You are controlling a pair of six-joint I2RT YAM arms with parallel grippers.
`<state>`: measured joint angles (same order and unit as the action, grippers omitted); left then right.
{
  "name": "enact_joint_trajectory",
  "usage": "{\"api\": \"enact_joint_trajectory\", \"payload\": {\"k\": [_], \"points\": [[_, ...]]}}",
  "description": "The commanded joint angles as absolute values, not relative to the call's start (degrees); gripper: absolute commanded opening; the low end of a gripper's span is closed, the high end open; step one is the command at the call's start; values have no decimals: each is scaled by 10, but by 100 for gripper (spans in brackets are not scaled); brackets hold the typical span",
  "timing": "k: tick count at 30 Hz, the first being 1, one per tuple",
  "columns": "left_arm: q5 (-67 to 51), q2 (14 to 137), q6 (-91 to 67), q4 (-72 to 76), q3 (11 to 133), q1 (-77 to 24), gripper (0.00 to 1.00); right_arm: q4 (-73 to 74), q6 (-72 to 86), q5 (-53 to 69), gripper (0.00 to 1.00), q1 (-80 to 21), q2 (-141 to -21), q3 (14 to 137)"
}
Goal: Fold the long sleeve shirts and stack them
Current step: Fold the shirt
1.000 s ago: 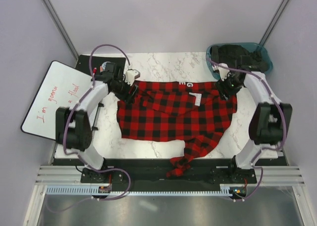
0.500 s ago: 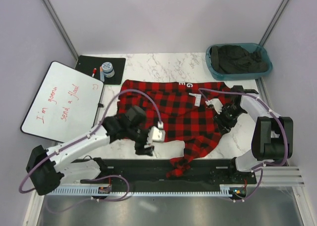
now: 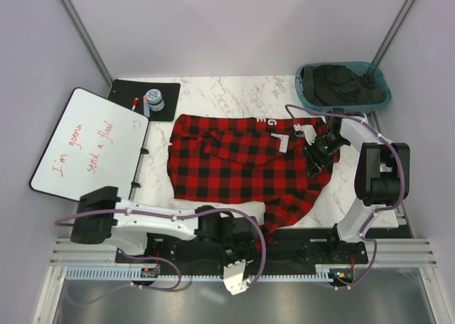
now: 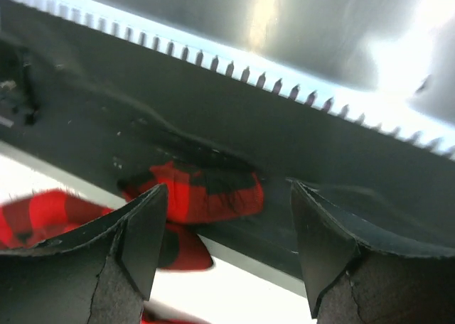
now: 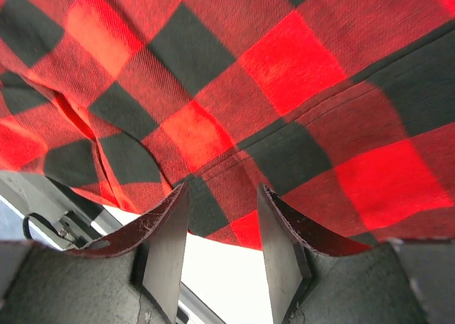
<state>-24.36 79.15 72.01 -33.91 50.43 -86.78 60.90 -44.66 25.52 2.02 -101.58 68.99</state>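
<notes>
One red-and-black check shirt [image 3: 242, 160] lies spread flat across the middle of the marble bench [image 3: 234, 93]. Its collar is toward the far edge and one white neck label [image 3: 283, 143] faces up. One sleeve [image 3: 284, 210] runs down toward the near edge on the right side. Its cuff [image 4: 202, 192] spills over that edge onto the black base plate [image 3: 298, 240].

Two arms are at work. The left gripper [image 3: 237, 281] is stretched low past the near edge, over the base rail. In its wrist view the left gripper [image 4: 227, 189] has its two fingers wide apart with nothing between them, and the fallen cuff lies just beyond the tips. The right gripper [image 3: 315, 155] is over the shirt's right side, near the shoulder. Seen from its wrist, the right gripper [image 5: 222, 190] has a plain gap between its two fingers, with bare bench showing through. The cloth's edge sits right at the tips, not pinched.

One teal bin [image 3: 301, 95] stands at the far right corner, holding dark clothing [image 3: 341, 82] whose count I cannot tell. One whiteboard [image 3: 85, 146] with red handwriting overhangs the left edge. One black mat [image 3: 167, 96] at the far left corner carries one small round jar [image 3: 153, 96] and two marker-like sticks.
</notes>
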Motion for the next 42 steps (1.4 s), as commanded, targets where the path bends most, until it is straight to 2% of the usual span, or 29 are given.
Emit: {"api": "enact_joint_trajectory", "payload": {"k": [1, 7, 9, 10, 11, 12, 13, 14, 16, 18, 21, 22, 25, 28, 34, 41, 42], "points": [[-162, 872, 863, -298, 550, -886, 77, 626, -438, 286, 51, 18, -1029, 720], [-90, 941, 923, -252, 541, -885, 75, 628, -451, 292, 52, 18, -1029, 717], [-75, 957, 923, -247, 536, -884, 68, 629, -455, 291, 52, 18, -1026, 718], [-72, 960, 914, -243, 540, -884, 50, 628, -457, 290, 52, 18, -1024, 720], [-77, 961, 888, -237, 559, -883, 38, 628, -458, 291, 52, 18, -1023, 722], [-87, 949, 869, -236, 571, -881, 14, 629, -458, 291, 52, 18, -1022, 722], [-121, 939, 841, -233, 607, -873, 4, 629, -458, 292, 53, 18, -1021, 729], [-145, 928, 773, -233, 631, -864, 2, 630, -458, 293, 54, 18, -1019, 731], [-227, 893, 689, -233, 715, -819, 2, 632, -456, 296, 56, 18, -1020, 748], [-281, 881, 532, -229, 776, -773, 2, 635, -451, 302, 58, 19, -1025, 765], [-335, 875, 275, -170, 856, -645, 2, 640, -442, 315, 65, 29, -1034, 808], [-310, 875, 208, -144, 857, -577, 2, 642, -439, 318, 69, 35, -1036, 831], [-218, 883, -68, -110, 833, -462, 2, 646, -428, 324, 72, 47, -1055, 870], [-129, 909, -209, -140, 798, -389, 2, 646, -418, 321, 72, 55, -1069, 894], [-102, 918, -336, -121, 690, -301, 2, 664, -436, 307, 73, 67, -1072, 898], [-25, 925, -382, -172, 688, -272, 2, 672, -482, 288, 73, 74, -1032, 861], [15, 925, -382, -182, 699, -272, 2, 669, -487, 286, 72, 75, -1023, 846]]}}
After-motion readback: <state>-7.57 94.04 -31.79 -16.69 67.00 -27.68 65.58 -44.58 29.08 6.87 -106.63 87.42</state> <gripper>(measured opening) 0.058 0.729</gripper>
